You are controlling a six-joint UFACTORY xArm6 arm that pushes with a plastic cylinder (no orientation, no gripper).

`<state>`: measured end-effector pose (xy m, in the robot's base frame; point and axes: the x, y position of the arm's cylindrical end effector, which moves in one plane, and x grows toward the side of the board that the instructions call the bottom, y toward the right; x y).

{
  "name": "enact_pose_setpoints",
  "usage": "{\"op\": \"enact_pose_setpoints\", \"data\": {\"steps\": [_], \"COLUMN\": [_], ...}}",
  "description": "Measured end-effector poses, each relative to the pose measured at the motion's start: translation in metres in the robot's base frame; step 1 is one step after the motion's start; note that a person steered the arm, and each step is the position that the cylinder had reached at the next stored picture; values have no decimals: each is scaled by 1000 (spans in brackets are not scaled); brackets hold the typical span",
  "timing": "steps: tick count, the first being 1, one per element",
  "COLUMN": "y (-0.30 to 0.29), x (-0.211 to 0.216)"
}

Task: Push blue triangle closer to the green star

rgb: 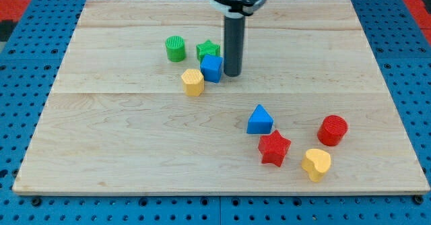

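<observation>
The blue triangle lies right of the board's middle, toward the view's bottom. The green star sits near the view's top centre, partly behind a blue cube. My tip stands on the board just right of the blue cube and the green star. It is well above and left of the blue triangle, not touching it.
A green cylinder stands left of the star. A yellow hexagonal block lies below-left of the blue cube. A red star, a yellow heart and a red cylinder lie near the triangle. The wooden board rests on a blue pegboard.
</observation>
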<state>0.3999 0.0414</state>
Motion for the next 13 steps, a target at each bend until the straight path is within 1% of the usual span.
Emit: {"op": "enact_pose_setpoints", "data": {"steps": [1, 2, 3, 4, 5, 7, 8, 9, 10, 11, 12, 13], "y": [107, 129, 116, 71, 68, -43, -28, -51, -103, -112, -119, -153], "x": [3, 56, 89, 94, 117, 90, 105, 108, 89, 64, 29, 25]}}
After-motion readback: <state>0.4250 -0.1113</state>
